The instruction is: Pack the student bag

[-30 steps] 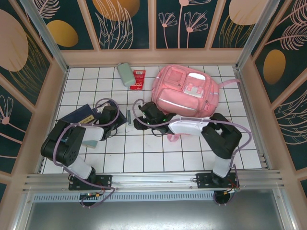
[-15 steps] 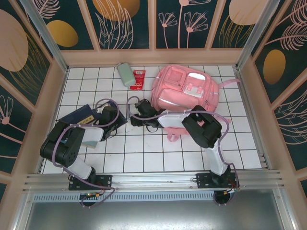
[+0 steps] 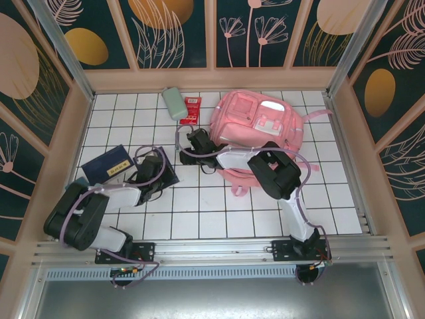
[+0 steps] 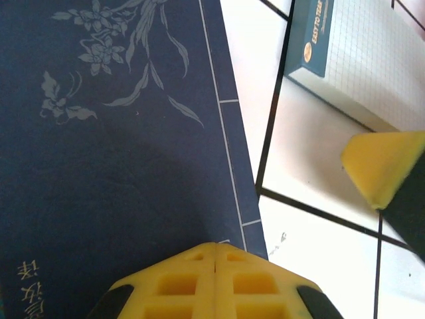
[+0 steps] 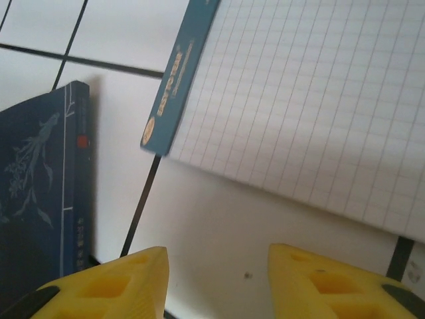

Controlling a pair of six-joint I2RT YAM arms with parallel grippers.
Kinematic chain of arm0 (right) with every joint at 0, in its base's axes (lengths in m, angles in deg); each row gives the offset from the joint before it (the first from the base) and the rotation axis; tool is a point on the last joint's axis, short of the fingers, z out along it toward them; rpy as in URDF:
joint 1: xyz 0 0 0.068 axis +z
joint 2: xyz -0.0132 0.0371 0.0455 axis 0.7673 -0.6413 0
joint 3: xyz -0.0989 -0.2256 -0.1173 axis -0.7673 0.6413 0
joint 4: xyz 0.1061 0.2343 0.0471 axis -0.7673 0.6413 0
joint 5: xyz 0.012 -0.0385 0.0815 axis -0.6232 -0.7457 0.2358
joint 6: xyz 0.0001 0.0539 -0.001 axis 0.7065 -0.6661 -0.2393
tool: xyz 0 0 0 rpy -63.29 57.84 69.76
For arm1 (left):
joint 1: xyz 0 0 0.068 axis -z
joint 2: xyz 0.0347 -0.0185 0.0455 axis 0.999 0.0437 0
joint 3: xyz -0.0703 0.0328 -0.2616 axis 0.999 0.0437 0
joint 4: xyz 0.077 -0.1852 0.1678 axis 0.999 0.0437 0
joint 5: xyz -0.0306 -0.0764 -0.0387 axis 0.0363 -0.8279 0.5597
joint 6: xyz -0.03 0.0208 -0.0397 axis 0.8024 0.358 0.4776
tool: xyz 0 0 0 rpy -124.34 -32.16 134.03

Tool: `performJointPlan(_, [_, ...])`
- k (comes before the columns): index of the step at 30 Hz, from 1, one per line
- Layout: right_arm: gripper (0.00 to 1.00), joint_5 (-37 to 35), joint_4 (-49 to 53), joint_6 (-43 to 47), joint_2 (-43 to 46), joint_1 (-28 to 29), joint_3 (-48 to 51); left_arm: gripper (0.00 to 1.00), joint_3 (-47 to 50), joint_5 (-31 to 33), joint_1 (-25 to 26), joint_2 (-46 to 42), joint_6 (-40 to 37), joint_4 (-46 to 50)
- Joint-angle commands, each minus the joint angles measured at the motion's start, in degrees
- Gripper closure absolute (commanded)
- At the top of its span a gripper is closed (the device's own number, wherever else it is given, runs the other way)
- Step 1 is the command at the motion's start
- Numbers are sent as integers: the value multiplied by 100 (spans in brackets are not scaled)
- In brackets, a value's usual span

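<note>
The student bag [image 3: 260,125] is a big pink backpack lying at the back right of the tiled table. My left gripper [image 4: 218,247] is slightly open, its yellow tips just over a dark blue book with a floral cover [image 4: 113,153]. From above, that gripper [image 3: 158,174] sits over the book [image 3: 169,176]. My right gripper [image 5: 218,260] is open above bare tile, nothing between its fingers. Ahead of it lies a grid-paper notebook with a teal spine [image 5: 312,100]. From above, the right gripper [image 3: 186,147] is left of the bag.
A second dark blue book [image 3: 108,163] lies at the left. A green pouch [image 3: 174,103] and a red packet [image 3: 191,110] lie at the back by the wall. The right gripper's yellow finger [image 4: 385,166] shows beside the notebook [image 4: 358,60]. Walls enclose the table.
The right arm has swung left and farther back, its gripper now beside the bag's left edge. The left gripper has shifted nearer, over the dark book.
</note>
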Motion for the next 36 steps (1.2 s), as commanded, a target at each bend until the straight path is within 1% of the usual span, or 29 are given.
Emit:
performJointPlan(1, [54, 208, -237, -158, 474, 276, 343, 74, 266, 681, -1, -838, 361, 1811])
performJointPlan(2, [54, 264, -292, -189, 467, 305, 369, 73, 281, 835, -16, -1068, 429, 1927])
performJointPlan(3, [54, 315, -331, -225, 462, 327, 367, 68, 310, 1043, -35, -1311, 523, 2066])
performJointPlan(4, [54, 337, -374, -248, 441, 365, 387, 57, 360, 1255, -53, -1533, 634, 2183])
performJointPlan(7, [53, 397, -473, -283, 386, 470, 340, 54, 601, 1544, -215, -2011, 879, 2384])
performJointPlan(8, [53, 424, -480, -285, 351, 500, 302, 51, 706, 1513, -293, -2104, 932, 2364])
performJointPlan(12, [52, 452, -420, -341, 133, 604, 66, 49, 1090, 1094, -645, -2116, 966, 1805])
performJointPlan(14, [52, 519, -447, -442, 48, 625, 21, 50, 1126, 1040, -675, -1959, 985, 1646])
performJointPlan(16, [52, 524, -452, -532, -25, 644, -6, 52, 1155, 842, -687, -1745, 957, 1377])
performJointPlan(19, [52, 640, -447, -631, -169, 688, -62, 62, 1092, 783, -686, -1551, 951, 1378])
performJointPlan(21, [52, 794, -493, -733, -267, 714, -114, 66, 1107, 762, -682, -1539, 988, 1362])
performJointPlan(25, [52, 1003, -382, -961, -475, 756, -351, 73, 1272, 526, -682, -1543, 1053, 1117])
performJointPlan(28, [52, 1347, -492, -1159, -542, 776, -417, 78, 1362, 317, -680, -1416, 1041, 910])
performJointPlan(34, [53, 2181, -1237, -1678, -449, 785, -309, 81, 1354, -81, -678, -1040, 877, 511])
performJointPlan(36, [57, 2374, -1442, -1754, -384, 785, -270, 82, 1319, -117, -684, -930, 835, 476])
